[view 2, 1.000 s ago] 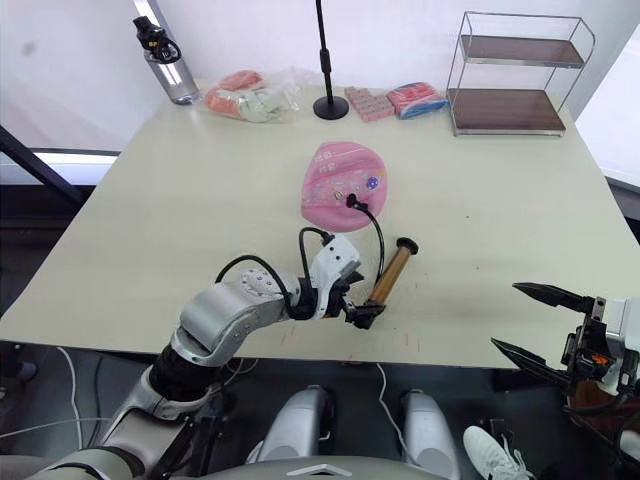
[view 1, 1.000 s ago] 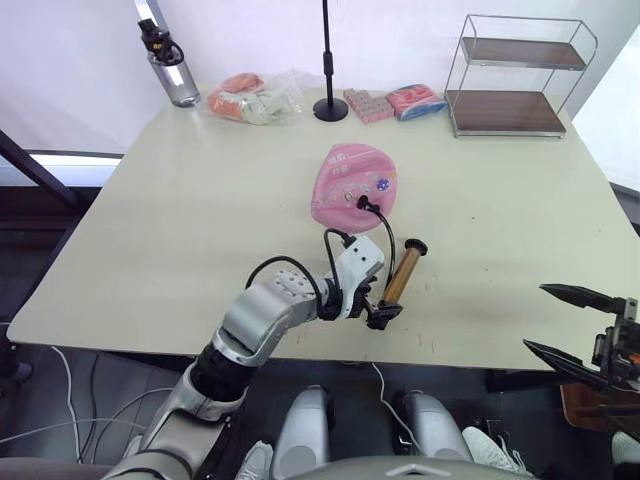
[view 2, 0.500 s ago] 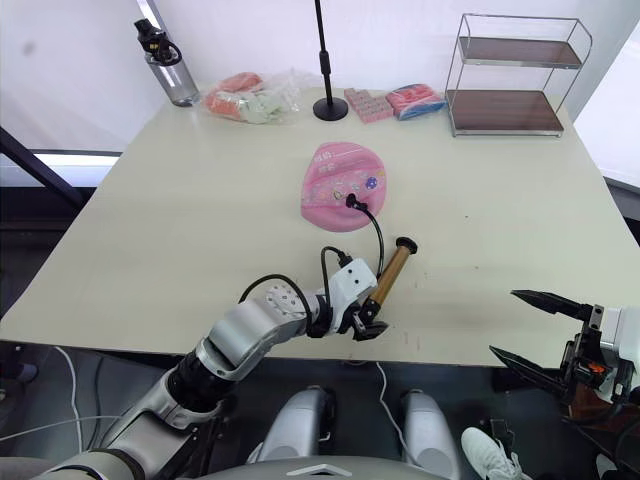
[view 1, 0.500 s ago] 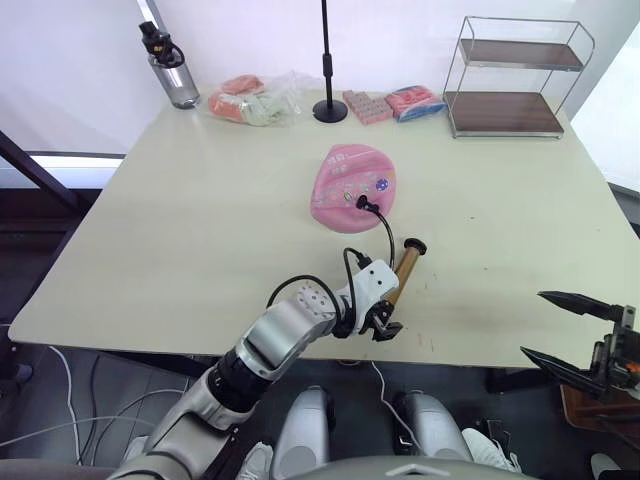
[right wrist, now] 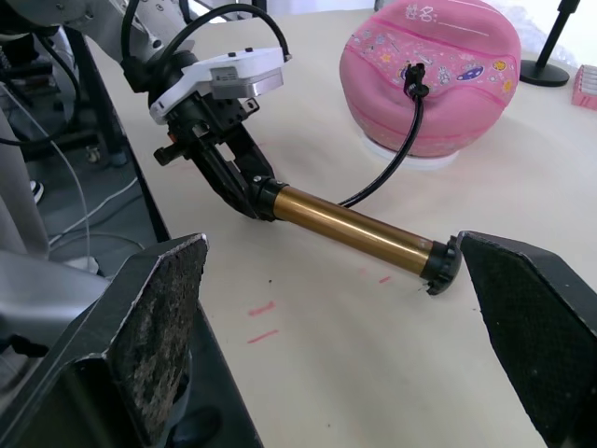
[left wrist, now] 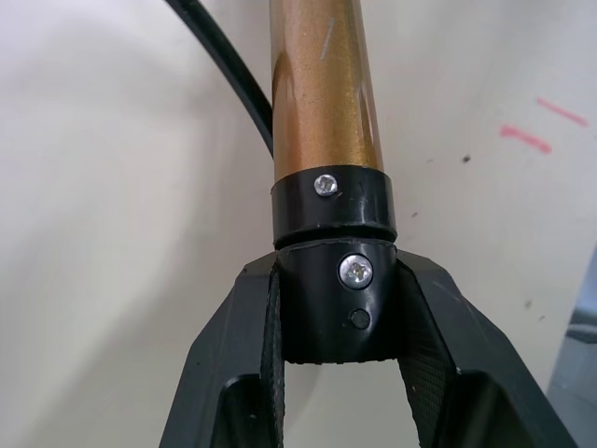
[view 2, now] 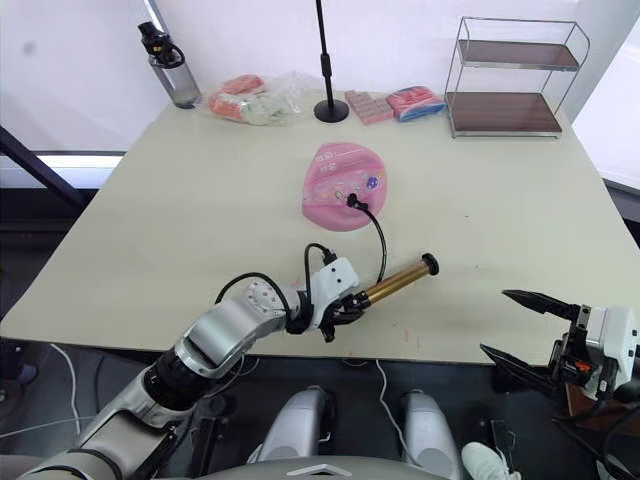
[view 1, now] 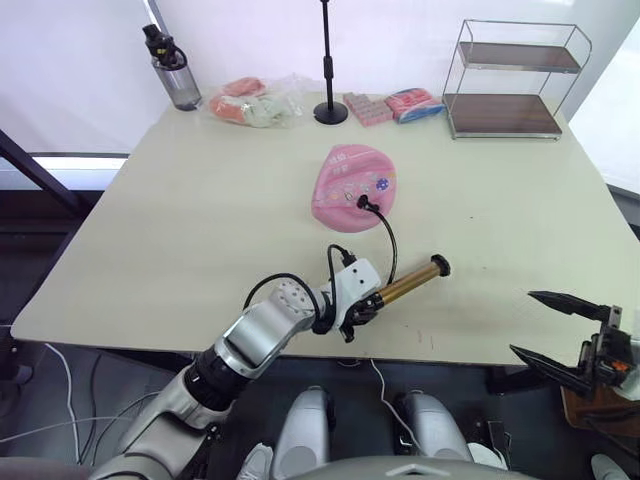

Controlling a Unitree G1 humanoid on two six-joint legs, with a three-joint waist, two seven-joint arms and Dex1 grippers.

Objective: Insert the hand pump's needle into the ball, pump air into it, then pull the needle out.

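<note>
Lab-like room: table (view 1: 200, 200), microphone stand (view 1: 329, 70)

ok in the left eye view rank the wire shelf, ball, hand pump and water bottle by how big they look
1. wire shelf
2. ball
3. hand pump and water bottle look about alike; the bottle stands farther away, so unranked

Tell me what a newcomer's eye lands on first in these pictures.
First, the pink ball, sagging and half flat at the table's middle, with a black hose plugged into its top. The hose curves to the gold hand pump lying near the table's front edge, its black end clamped in the left gripper. The right gripper hangs open off the table's right front.
</note>
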